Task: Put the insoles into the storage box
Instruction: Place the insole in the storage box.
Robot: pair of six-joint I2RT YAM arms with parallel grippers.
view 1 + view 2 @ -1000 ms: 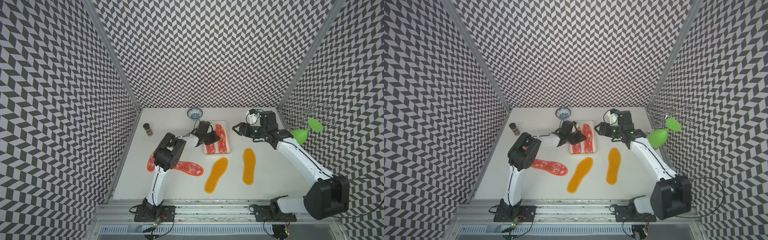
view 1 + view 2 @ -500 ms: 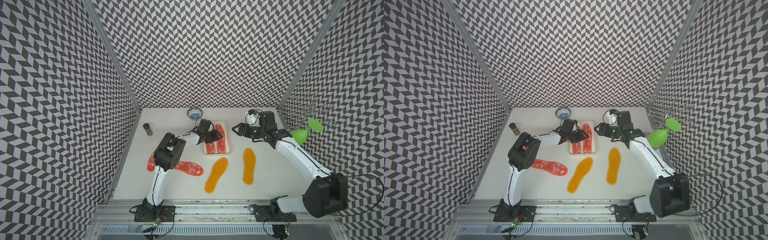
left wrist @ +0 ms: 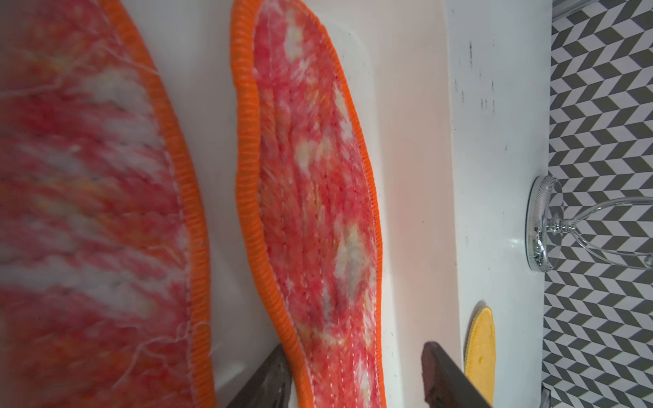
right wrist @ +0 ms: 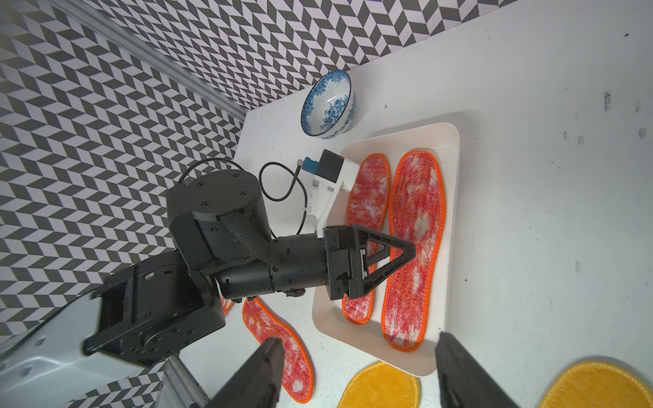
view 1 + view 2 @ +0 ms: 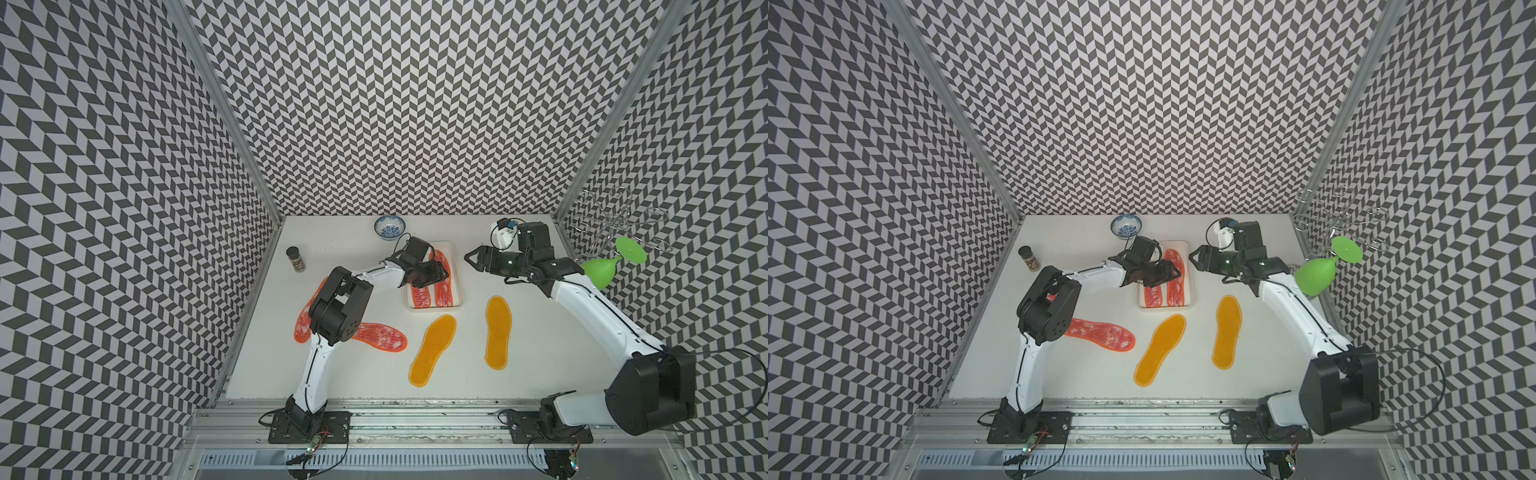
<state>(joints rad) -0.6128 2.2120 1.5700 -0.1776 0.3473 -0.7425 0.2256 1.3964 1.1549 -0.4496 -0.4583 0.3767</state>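
Note:
The storage box [image 5: 434, 308] [image 5: 1166, 306] is a shallow white tray at the table's back middle. Two mottled red insoles lie side by side in it [image 5: 419, 296] [image 5: 444, 286]. My left gripper [image 5: 432, 276] [image 3: 357, 374] hovers low over the box, open, its fingers [image 3: 275, 374] standing either side of one insole [image 3: 318, 197] without pinching it. My right gripper [image 5: 471, 257] [image 4: 357, 371] is open and empty, just right of the box. On the table lie two yellow insoles [image 5: 432, 349] [image 5: 498, 332] and two red ones [image 5: 380, 336] [image 5: 306, 318], partly under my left arm.
A blue-and-white bowl [image 5: 390, 227] stands behind the box and a spice jar [image 5: 296, 258] at the back left. A green goblet [image 5: 598, 272] hangs beside my right arm, on a wire rack at the table's right edge.
My left gripper's jaws have opened over the box, and the insole between them lies loose in it. My right arm has hardly moved.

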